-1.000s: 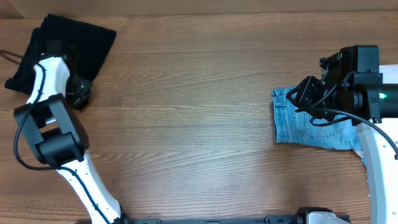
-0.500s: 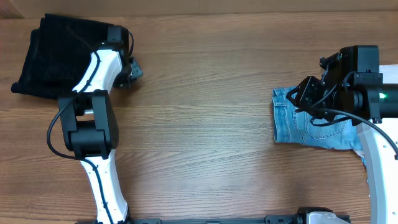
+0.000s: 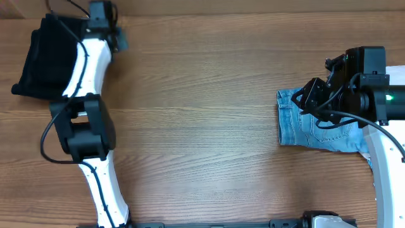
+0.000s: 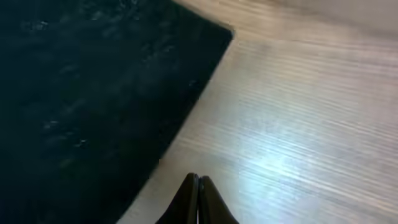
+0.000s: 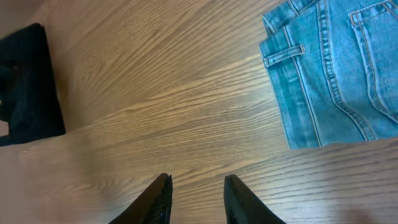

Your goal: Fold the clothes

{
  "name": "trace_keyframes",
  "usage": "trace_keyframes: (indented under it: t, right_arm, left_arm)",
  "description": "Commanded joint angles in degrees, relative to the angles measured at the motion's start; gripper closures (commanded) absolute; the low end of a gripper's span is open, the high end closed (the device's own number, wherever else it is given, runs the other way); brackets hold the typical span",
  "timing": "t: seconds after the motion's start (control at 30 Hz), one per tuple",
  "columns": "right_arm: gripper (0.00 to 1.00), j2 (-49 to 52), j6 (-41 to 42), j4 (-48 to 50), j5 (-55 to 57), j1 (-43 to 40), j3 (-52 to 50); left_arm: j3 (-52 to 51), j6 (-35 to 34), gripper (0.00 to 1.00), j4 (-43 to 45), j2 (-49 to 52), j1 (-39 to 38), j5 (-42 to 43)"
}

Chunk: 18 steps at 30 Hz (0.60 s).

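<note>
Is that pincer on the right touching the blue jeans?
Apart. The right wrist view shows the right pincer with open tips and only bare table between and around them; the jeans lie off to one side.

The overhead camera looks straight down, from far, on the whole table (image 3: 202, 126). The left wrist camera sits close above a corner of the black garment (image 4: 81, 93). The right wrist camera, higher, shares this garment and the denim (image 5: 336, 68) with the overhead view.

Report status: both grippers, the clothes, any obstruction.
Left gripper shut, empty, beside black fuzzy garment. Right gripper open, empty, near light-blue denim. No obstruction seen.
</note>
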Motion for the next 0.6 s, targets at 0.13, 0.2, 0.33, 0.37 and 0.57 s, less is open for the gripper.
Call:
trace_keyframes:
  t: [0.13,0.2,0.33,0.37,0.57]
  right_arm:
    - [0.68,-0.6,1.3,2.4,-0.2,-0.2,0.0]
    - [0.68,-0.6,1.3,1.4,-0.2,-0.2,0.0]
    - [0.69,-0.6,1.3,0.0,-0.1,-0.2,0.0]
    - [0.68,-0.6,1.3,0.0,-0.1,-0.2,0.0]
    - [0.68,-0.6,1.3,0.0,-0.1,-0.2,0.0]
  left_arm:
    - [22.7,0.9,0.96,-16.1,0.5,0.8,4.8]
    - [21.9,2.4,0.96,-14.1,2.9,0.8,4.6]
    - [21.9,2.7,0.96,-12.3,12.5,0.9,4.6]
    - [21.9,2.8,0.96,-11.8,14.0,0.9,4.7]
    - [21.9,6.2,0.96,-7.8,19.3,0.9,4.3]
